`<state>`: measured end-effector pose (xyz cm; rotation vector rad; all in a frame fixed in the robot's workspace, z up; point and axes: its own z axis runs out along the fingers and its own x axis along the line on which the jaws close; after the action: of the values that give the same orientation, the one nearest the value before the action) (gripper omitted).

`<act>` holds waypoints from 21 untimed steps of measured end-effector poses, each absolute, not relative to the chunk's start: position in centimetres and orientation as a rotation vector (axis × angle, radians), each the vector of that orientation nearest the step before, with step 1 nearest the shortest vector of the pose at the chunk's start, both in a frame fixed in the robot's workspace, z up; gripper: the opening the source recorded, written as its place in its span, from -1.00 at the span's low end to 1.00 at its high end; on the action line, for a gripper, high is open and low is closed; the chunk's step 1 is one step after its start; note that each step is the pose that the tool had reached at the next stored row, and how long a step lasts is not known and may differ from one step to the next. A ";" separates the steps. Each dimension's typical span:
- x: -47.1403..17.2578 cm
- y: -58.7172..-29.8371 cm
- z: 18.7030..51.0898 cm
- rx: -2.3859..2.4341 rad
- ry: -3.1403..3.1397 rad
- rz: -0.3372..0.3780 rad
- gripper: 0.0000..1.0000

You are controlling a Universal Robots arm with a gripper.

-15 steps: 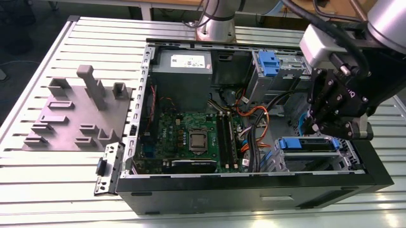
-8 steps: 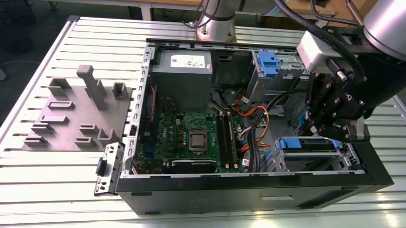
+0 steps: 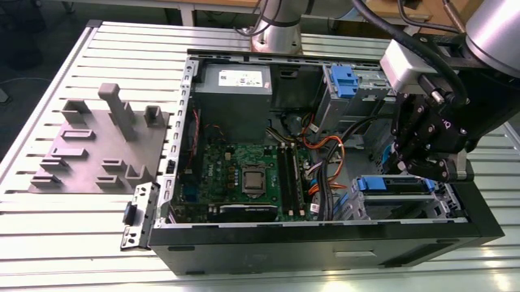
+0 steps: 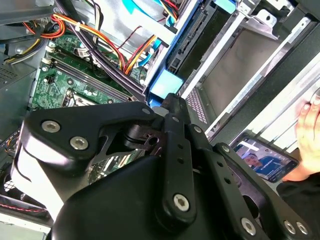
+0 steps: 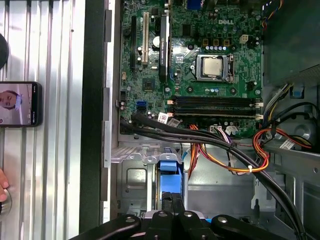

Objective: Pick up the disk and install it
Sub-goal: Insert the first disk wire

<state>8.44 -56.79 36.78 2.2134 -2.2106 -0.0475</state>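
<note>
The disk (image 3: 388, 182) sits in the drive bay at the front corner of the open computer case, on the exterior view's right, and I see its blue carrier end. In both wrist views it appears edge-on as a blue strip (image 5: 168, 172) with a blue tab (image 4: 164, 84). My black gripper (image 3: 404, 168) hangs right over it. The fingers are shut together, and their tips (image 5: 172, 197) rest against the blue end (image 4: 170, 101). The drive's metal face is hidden.
A second blue caddy (image 3: 343, 82) sits further back in the case, next to the grey power supply (image 3: 235, 85). Orange and black cables (image 5: 225, 150) cross between the motherboard (image 3: 243, 176) and the bay. A grey fixture plate (image 3: 89, 152) lies at the left. A phone (image 5: 20, 104) and a hand (image 4: 310, 122) are beside the case.
</note>
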 end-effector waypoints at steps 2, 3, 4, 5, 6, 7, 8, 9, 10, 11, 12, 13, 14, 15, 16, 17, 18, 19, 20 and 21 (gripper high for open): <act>8.4 -56.8 36.8 2.213 -2.211 -0.048 -0.79; 8.5 -56.8 36.8 2.214 -2.211 -0.048 -0.79; 8.6 -56.8 36.8 2.214 -2.211 -0.048 -0.79; 8.8 -56.8 36.8 2.213 -2.211 -0.048 -0.79; 8.9 -56.8 36.8 2.213 -2.210 -0.047 -0.79; 9.1 -56.8 36.8 2.213 -2.211 -0.048 -0.79; 9.3 -56.8 36.8 2.213 -2.211 -0.048 -0.79; 9.5 -56.8 36.8 2.213 -2.211 -0.047 -0.79; 9.7 -56.8 36.7 2.213 -2.211 -0.048 -0.79; 9.9 -56.8 36.7 2.213 -2.211 -0.048 -0.79; 10.1 -56.8 36.7 2.213 -2.211 -0.048 -0.79; 10.2 -56.8 36.7 2.213 -2.211 -0.048 -0.79; 10.3 -56.8 36.7 2.213 -2.211 -0.048 -0.79; 10.4 -56.8 36.7 2.213 -2.210 -0.047 -0.79; 10.5 -56.8 36.7 2.213 -2.210 -0.048 -0.79; 10.6 -56.8 36.7 2.214 -2.210 -0.048 -0.79; 10.6 -56.8 36.7 2.213 -2.211 -0.047 -0.79; 10.6 -56.8 36.7 2.213 -2.211 -0.047 -0.79; 10.6 -56.8 36.7 2.213 -2.211 -0.047 -0.79; 10.6 -56.8 36.7 2.213 -2.210 -0.047 -0.79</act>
<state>10.62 -56.79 36.72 2.2133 -2.2105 -0.0473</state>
